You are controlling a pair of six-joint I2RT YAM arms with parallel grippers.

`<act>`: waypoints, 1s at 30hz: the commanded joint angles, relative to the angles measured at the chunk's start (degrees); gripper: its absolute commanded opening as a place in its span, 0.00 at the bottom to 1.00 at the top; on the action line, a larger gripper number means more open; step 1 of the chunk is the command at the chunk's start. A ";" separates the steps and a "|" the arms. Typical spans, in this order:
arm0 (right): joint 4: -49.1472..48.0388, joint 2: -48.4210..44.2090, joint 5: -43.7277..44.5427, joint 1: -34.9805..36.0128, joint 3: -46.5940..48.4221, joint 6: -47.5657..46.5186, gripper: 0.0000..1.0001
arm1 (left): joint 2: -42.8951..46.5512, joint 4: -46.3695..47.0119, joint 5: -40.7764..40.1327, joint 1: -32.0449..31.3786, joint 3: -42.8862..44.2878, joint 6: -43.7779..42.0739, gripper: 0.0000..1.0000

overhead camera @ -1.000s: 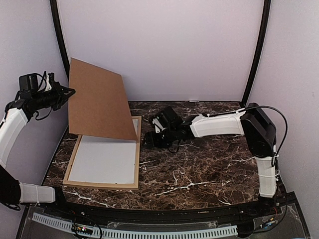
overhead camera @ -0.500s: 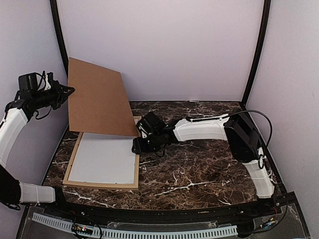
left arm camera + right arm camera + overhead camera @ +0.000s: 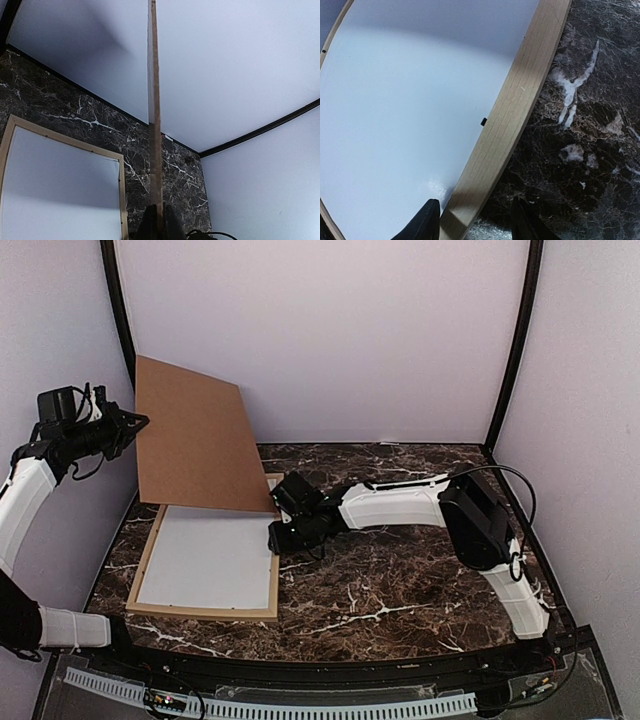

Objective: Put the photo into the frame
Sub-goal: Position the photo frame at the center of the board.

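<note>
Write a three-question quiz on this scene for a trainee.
1. True or false: the board lies flat on the table.
2. The right gripper straddles: A) an edge of the frame; B) the board; C) a cable.
3. Which gripper holds the board up?
Key: 1. False: it is held up at a tilt. 2. A: jaws open, one finger on each side of the wooden rail. 3. The left gripper, shut on the board's edge.
</note>
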State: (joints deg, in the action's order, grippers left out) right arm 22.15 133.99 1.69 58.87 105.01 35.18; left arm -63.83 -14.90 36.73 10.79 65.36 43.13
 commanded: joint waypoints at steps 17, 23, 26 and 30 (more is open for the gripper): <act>-4.31 -8.78 4.75 -6.19 -17.29 4.49 0.35 | 0.71 6.47 3.41 0.55 -2.75 -2.11 0.00; -7.76 -16.31 5.59 -9.36 -28.93 6.47 0.32 | 0.68 11.95 9.08 0.47 -5.61 1.65 0.00; -8.53 -20.15 6.25 -10.23 -33.76 7.50 0.31 | 0.88 13.58 10.95 0.27 -6.93 3.47 0.00; -9.64 -24.43 6.55 -10.57 -38.51 8.73 0.31 | 1.80 16.85 11.51 -1.70 -10.59 5.92 0.00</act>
State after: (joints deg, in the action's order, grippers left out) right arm 11.38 112.53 5.93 48.75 70.61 42.13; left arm -64.14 -6.92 44.29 10.39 57.19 45.36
